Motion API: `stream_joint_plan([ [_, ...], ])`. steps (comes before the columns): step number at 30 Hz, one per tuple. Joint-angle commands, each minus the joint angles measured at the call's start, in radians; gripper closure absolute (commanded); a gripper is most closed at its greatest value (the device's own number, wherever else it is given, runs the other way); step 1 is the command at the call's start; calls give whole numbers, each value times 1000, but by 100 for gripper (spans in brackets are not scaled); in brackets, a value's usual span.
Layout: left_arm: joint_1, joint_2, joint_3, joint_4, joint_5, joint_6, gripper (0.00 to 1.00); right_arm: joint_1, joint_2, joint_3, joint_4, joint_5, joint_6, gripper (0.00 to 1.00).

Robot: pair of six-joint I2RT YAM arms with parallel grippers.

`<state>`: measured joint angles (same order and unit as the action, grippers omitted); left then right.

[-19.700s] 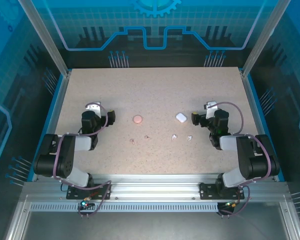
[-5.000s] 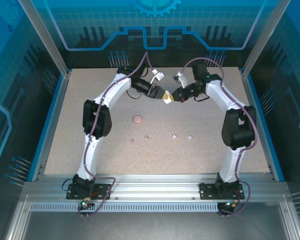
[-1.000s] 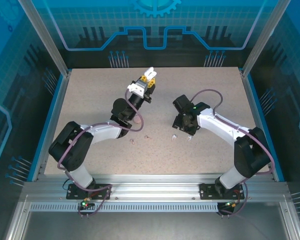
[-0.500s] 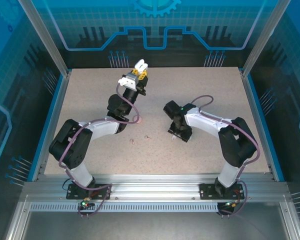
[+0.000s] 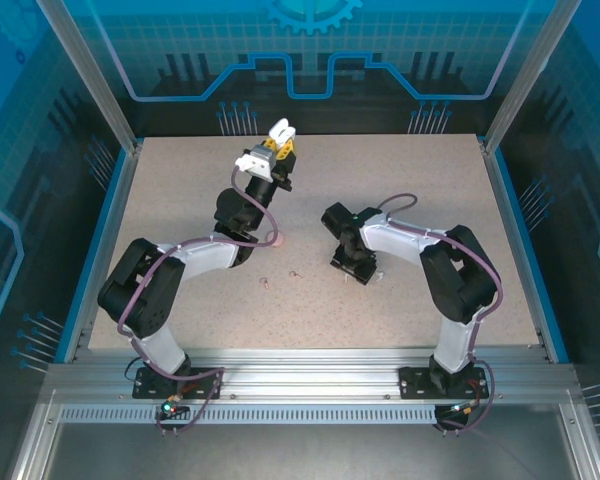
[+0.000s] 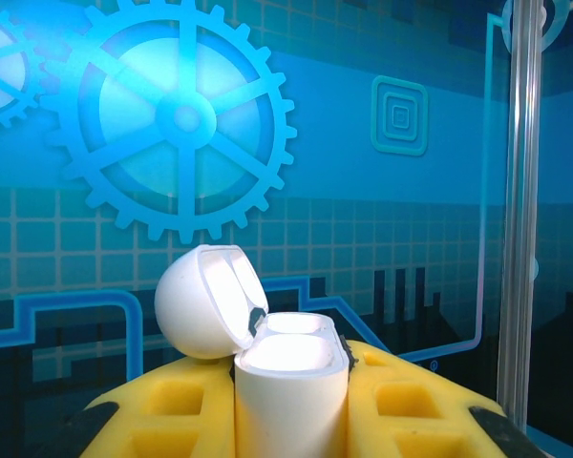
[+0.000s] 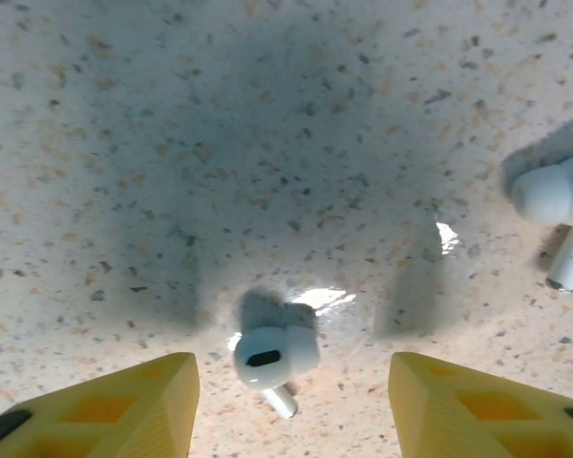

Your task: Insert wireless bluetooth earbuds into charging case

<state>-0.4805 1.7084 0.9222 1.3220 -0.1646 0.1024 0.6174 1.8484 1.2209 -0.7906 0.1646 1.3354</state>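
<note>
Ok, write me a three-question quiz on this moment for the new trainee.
1. True or false: the white case held in the left gripper has its lid shut.
2. What lies on the table under the open right gripper, between its jaws? A. a white earbud B. a pink case C. a cable
3. How many white earbuds can you count in the right wrist view?
Key: 1 false, the lid stands open. 2 A. 3 two; the second earbud lies at the right edge.
</note>
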Motion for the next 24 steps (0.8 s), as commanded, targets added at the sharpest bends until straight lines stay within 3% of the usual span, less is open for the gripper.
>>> stream_joint_plan([
  [1, 1, -35, 4, 28, 6, -17, 100, 16, 27, 31, -2, 9, 6, 45],
  [24, -1, -46, -8, 19, 10, -14, 100, 15, 73, 19, 27, 3, -44, 57],
])
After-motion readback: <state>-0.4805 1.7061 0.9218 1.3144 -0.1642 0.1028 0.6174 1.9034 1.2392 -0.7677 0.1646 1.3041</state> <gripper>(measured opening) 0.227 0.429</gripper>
